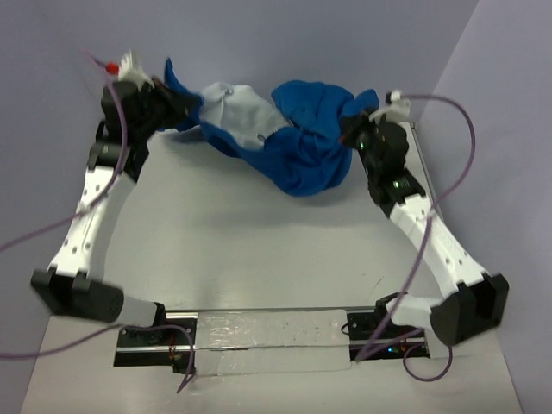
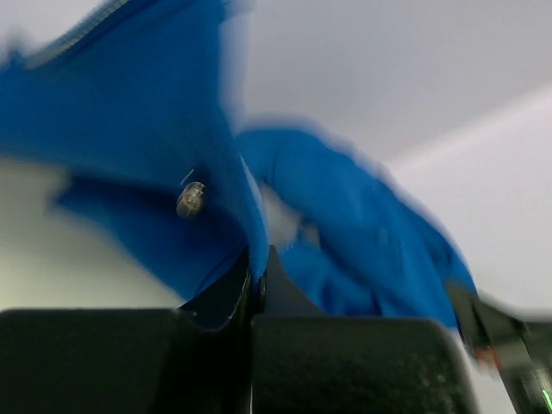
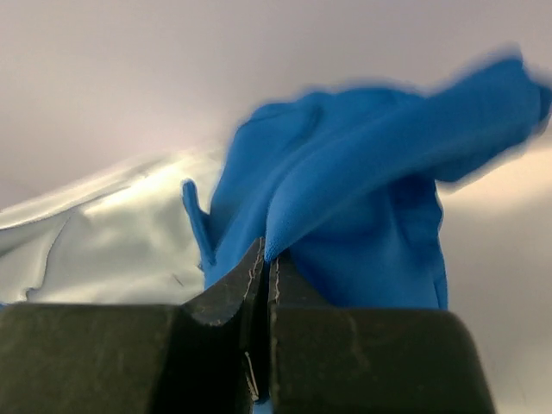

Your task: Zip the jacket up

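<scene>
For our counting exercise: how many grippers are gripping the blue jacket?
2. The left gripper pinches the jacket at its left end; the right gripper pinches its right end.

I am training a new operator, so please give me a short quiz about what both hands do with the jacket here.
1. True or false: the left hand is shut on the jacket.
2. In the top view, the pale lining shows nearer which arm? A) left B) right
3. Fill in: the right hand pinches ___ fabric (colour).
Key: 1 true; 2 A; 3 blue.
</scene>
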Robot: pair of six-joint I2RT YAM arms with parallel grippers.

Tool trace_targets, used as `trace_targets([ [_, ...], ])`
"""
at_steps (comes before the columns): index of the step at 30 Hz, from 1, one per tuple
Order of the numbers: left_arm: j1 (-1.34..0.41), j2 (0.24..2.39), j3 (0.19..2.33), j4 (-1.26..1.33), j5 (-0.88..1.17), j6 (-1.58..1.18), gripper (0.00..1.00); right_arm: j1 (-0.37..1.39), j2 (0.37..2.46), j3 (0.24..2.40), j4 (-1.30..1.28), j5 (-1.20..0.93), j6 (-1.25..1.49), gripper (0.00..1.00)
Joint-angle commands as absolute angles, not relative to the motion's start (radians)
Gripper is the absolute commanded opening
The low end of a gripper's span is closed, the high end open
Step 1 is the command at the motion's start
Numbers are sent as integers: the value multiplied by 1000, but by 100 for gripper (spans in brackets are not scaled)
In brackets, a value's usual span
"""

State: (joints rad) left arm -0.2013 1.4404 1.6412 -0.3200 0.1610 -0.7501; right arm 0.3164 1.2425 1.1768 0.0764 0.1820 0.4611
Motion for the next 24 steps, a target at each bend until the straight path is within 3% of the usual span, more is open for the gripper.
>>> trace_targets([
  [1,-219,1154,1141,-101,359,-878,2,313,1018,896,176,186,515,3],
  [2,-227,1114,1067,-125,355,-886,19,314,966,833,158,191,525,11],
  [4,-245,1028,883,-198,328,-893,69,313,872,680,120,188,540,50],
  [5,-248,989,832,-233,304,-898,86,311,839,617,104,188,548,62],
  [7,-253,930,750,-289,236,-911,97,312,797,551,63,194,566,80],
  [10,-255,875,742,-331,108,-920,99,313,763,534,5,216,575,89],
  [19,-251,1063,925,-491,-99,-915,89,361,972,832,-133,153,449,89],
  [21,-251,1073,952,-523,-163,-927,86,480,1072,885,-149,159,412,89],
  [24,-249,1095,1033,-658,-374,-917,85,662,1248,1038,-290,382,381,90],
])
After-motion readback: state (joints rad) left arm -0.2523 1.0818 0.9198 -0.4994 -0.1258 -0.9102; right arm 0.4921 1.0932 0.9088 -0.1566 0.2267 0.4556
